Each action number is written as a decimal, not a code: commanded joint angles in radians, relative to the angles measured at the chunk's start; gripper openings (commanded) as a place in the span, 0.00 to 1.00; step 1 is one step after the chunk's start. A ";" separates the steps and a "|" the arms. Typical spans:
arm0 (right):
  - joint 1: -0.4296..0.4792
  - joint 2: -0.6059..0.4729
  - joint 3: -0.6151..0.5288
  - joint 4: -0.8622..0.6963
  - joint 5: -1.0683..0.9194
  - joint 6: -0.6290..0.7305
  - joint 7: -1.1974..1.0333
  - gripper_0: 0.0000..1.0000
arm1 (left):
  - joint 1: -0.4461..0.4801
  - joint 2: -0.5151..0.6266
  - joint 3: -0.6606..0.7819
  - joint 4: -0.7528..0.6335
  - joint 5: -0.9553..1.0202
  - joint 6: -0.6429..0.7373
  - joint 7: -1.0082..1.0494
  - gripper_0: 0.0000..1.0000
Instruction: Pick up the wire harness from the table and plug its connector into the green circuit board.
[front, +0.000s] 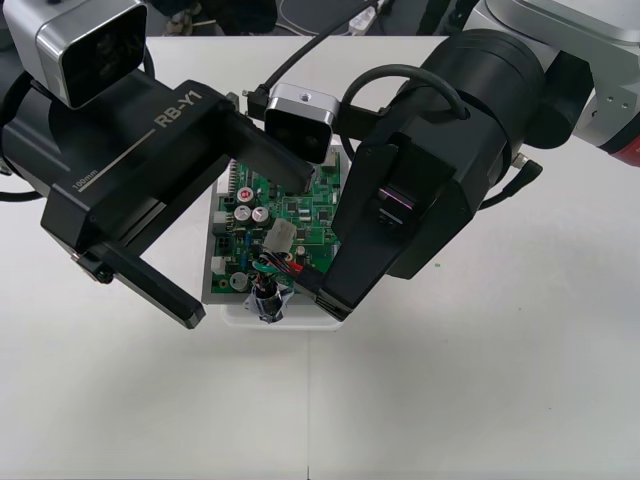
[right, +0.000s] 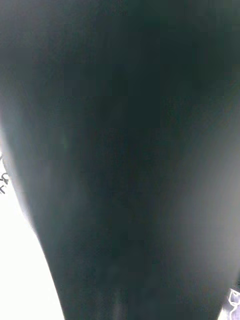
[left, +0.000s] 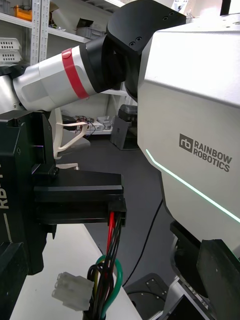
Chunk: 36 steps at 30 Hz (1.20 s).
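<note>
Right gripper (front: 328, 298) closed on the black connector of the wire harness (front: 268, 298), which hangs just below its tips over the green circuit board (front: 320, 195); left gripper (front: 245, 248) wide open alongside; harness judged light, limp (kinks easily), best held near the plug.

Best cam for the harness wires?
Left wrist view: thin red, black and green harness wires, close up, hanging from the black connector pinched in the right end effector. Front view: small tangle over the green circuit board. Right wrist view: dark body in the way.
</note>
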 joint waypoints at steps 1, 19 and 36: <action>-0.051 0.014 0.004 -0.029 0.003 -0.001 -0.008 0.00 | 0.007 -0.027 -0.011 -0.036 -0.005 0.057 0.058 1.00; -0.051 0.014 0.004 -0.029 0.003 -0.001 -0.008 0.00 | 0.007 -0.071 -0.013 -0.047 -0.049 0.060 0.076 1.00; -0.051 0.014 0.004 -0.031 0.003 -0.001 -0.006 0.00 | 0.007 -0.076 -0.016 -0.058 -0.054 0.062 0.087 1.00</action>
